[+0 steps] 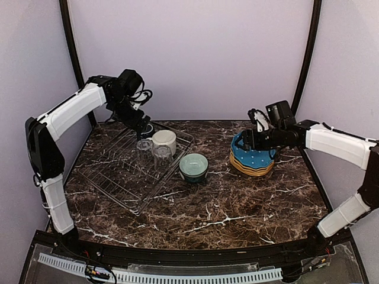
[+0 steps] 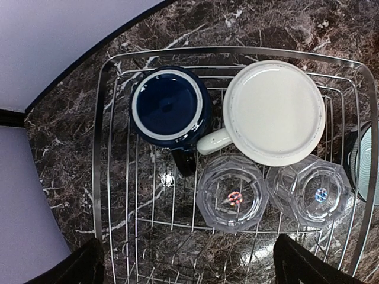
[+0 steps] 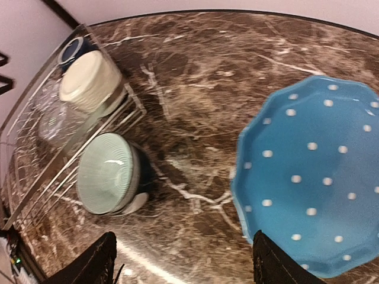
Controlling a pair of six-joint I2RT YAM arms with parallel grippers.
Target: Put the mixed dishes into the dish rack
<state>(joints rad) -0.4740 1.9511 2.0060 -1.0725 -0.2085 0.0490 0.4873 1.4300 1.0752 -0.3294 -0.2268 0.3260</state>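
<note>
We are holding our left fingers and right fingers apart, and we are guessing the round blue dotted plate is slippery and breakable, so pinch its rim.

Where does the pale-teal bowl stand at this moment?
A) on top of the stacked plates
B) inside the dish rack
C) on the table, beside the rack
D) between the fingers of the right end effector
C: the pale-teal bowl sits on the marble table, just outside the rim of the dish rack.

Blue mug, cream mug inverted in rack.
</note>
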